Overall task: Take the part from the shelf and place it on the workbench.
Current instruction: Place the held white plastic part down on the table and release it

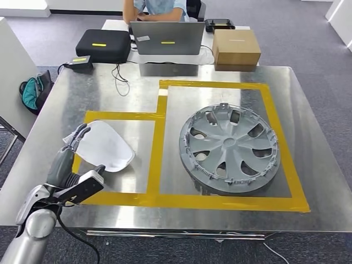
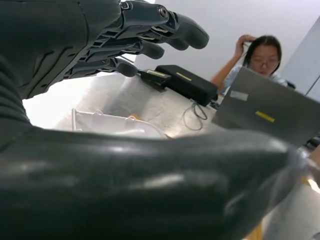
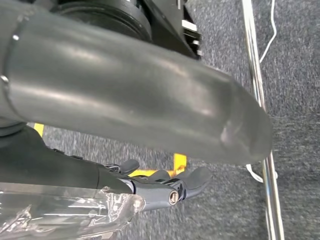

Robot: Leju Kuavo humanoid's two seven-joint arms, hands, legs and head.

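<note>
Part flat, tip toward hubcap

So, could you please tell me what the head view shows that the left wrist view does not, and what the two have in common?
Head view alone: the grey wheel cover lying in the larger yellow-taped box, the cardboard box behind the workbench, and the teal bag on the floor.

Left wrist view alone: the person's raised arm, hand at the head.

Both: the left hand open beside the white part, which lies flat on the workbench, plus the laptop and the black case.
</note>
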